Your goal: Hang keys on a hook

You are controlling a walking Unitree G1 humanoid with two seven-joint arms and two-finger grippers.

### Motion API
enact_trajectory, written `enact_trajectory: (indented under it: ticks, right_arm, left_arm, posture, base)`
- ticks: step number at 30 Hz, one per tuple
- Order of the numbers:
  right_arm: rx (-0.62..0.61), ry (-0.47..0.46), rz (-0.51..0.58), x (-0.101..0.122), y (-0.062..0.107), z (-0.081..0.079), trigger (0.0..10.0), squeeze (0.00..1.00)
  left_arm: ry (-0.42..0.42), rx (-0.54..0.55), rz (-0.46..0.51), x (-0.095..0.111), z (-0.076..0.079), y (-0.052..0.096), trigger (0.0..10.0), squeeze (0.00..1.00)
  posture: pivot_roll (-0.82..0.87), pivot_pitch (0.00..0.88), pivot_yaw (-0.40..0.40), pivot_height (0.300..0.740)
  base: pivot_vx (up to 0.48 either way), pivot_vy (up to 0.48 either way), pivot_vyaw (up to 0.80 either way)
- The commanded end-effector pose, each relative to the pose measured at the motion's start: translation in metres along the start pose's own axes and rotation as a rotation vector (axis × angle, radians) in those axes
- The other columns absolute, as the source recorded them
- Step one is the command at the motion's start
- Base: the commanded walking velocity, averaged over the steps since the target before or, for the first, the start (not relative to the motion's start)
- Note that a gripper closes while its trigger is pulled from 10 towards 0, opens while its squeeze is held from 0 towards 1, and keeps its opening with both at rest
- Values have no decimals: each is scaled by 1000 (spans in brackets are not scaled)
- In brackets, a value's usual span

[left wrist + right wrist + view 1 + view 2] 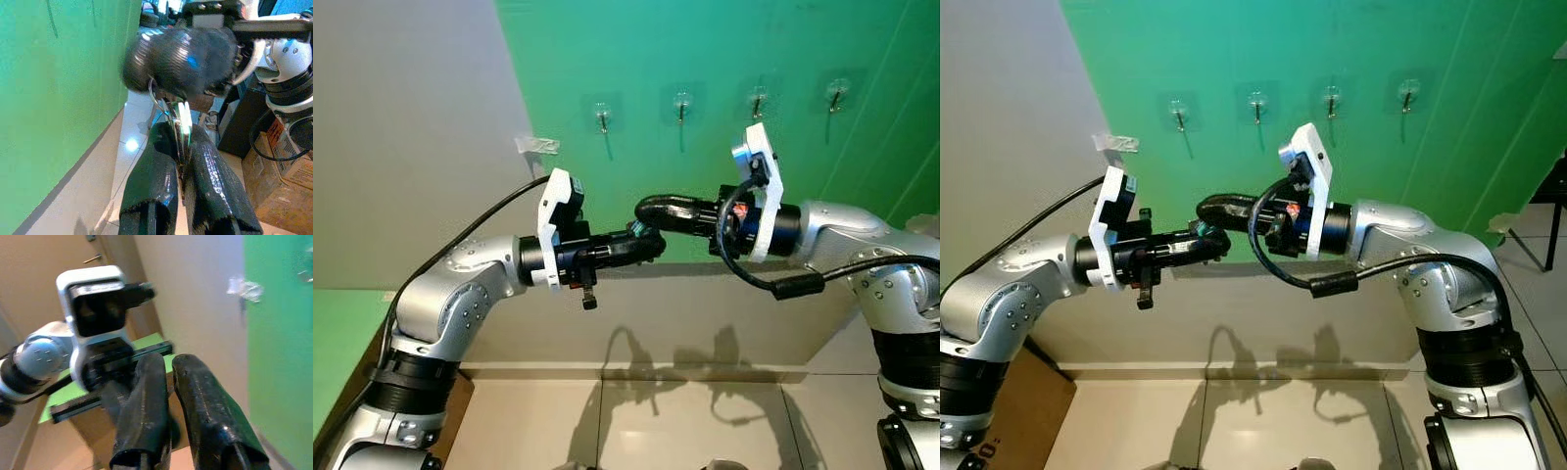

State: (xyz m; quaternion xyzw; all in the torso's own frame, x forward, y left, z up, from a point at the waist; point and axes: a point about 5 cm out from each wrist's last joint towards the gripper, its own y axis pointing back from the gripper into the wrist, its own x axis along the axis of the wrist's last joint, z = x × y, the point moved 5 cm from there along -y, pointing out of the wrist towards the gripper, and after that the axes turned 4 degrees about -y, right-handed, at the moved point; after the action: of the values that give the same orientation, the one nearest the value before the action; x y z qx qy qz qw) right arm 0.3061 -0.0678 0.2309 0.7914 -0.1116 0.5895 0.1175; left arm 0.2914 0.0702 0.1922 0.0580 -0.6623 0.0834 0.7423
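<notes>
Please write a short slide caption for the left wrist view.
Left hand pinching the silver metal keys beside the green wall, meeting the right hand.

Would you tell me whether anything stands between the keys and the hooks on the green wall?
The keys are pinched in the left gripper, with the right gripper meeting them. Above, the four hooks sit on the green wall with the right gripper's fingers in between.
</notes>
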Motion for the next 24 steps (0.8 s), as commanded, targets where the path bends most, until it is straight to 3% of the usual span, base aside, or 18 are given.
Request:
enact_trajectory:
  ticks: [1, 14, 15, 24]
  right_arm:
    - [-108, 23, 0, 3, 3, 16, 10000, 1000]
    - [-186, 77, 10, 6, 9, 31, 10000, 1000]
    - [-190, 66, -6, 4, 13, 33, 10000, 4]
    - [-232, 35, -43, -6, 37, 44, 10000, 0]
  left_arm:
    - [-36, -65, 25, 12, 10, -2, 0, 0]
    - [-31, -64, 23, 10, 11, -3, 0, 0]
    - [-30, -63, 23, 10, 11, -2, 0, 0]
    - [-47, -12, 11, 11, 0, 6, 0, 0]
  posture:
    - [-256, 7, 112, 740]
    - [-254, 19, 111, 740]
    - [-252, 20, 109, 740]
    - [-253, 26, 109, 740]
  base:
    - [0, 0, 0]
    - [0, 0, 0]
    - [0, 0, 0]
    - [0, 0, 0]
